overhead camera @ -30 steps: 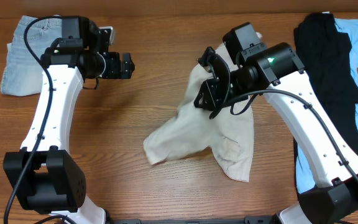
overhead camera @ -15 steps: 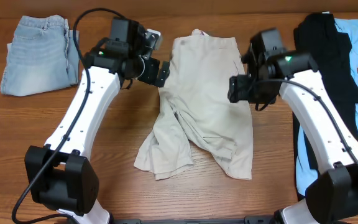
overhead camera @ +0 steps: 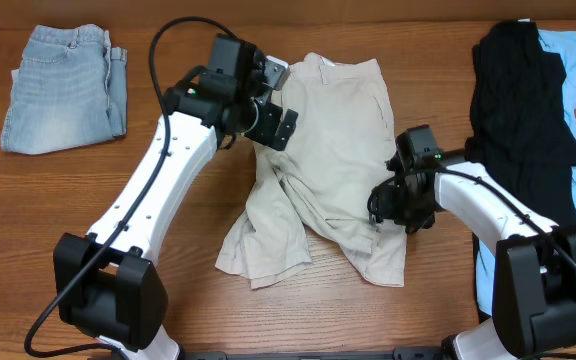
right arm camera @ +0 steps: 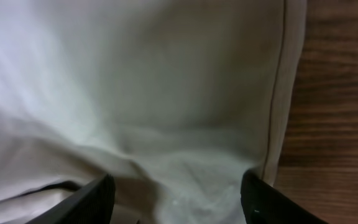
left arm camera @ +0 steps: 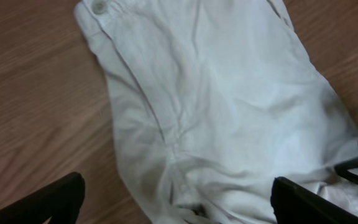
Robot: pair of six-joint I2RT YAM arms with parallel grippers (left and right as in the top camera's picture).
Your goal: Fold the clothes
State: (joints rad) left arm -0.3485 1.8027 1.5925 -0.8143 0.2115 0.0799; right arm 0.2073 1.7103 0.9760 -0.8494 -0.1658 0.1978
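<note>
Over the khaki shorts [overhead camera: 333, 130], left claw [overhead camera: 287, 129] gapes wide; right claw [overhead camera: 383, 208] stands apart.

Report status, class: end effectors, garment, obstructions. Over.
Left end effector open above pale beige cotton shorts. Right end effector open, low over their edge. Shorts unfolded, rumpled. Nothing on them.

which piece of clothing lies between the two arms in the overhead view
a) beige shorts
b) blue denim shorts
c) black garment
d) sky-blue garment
a: the beige shorts lie spread out between the arms, while the denim shorts sit off at the far left and the black garment at the far right.
</note>
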